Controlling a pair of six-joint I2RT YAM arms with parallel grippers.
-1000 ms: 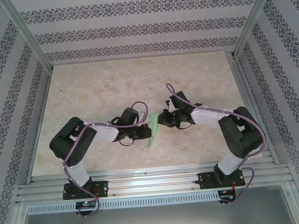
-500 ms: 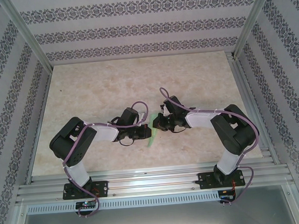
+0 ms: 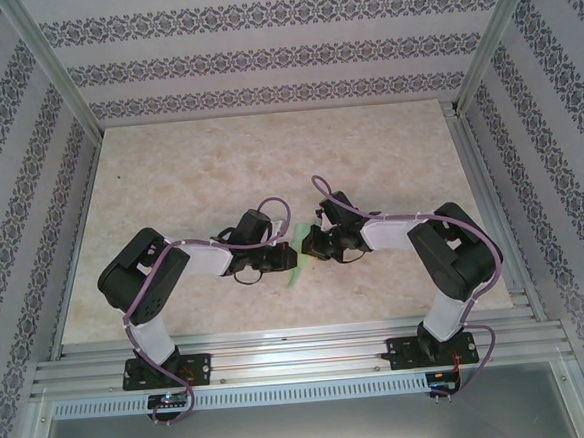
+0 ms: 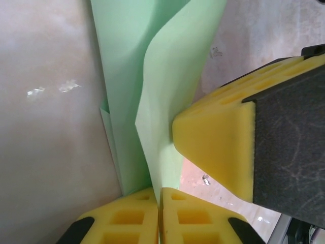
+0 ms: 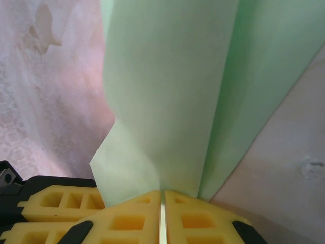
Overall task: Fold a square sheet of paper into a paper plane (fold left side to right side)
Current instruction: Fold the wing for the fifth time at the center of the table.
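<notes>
A thin, plain mint-green sheet of paper (image 3: 295, 271), folded into a narrow strip, sits just below the middle of the top view on the pale marbled surface (image 3: 218, 164). Both arms reach in towards it from either side. The left pincer (image 3: 283, 258) and the right pincer (image 3: 305, 246) meet over the strip, close together, so that its upper end shows between and above them and its lower end beneath them.

In the left wrist view the left pincer (image 4: 160, 192) stands at the bottom edge, its two yellow foam fingers pressed together, clenched on the paper (image 4: 172, 76), whose raised flap runs up from the seam towards the top of the frame. A flatter layer lies to the left of that flap on the surface (image 4: 45, 152). At the right of the frame one yellow foam finger (image 4: 216, 145) of the right pincer touches the raised flap.

In the right wrist view the right pincer (image 5: 162, 193) is likewise clenched on the paper (image 5: 167, 86), with only a hairline between its pads. The paper rises from there in long lengthwise folds.
</notes>
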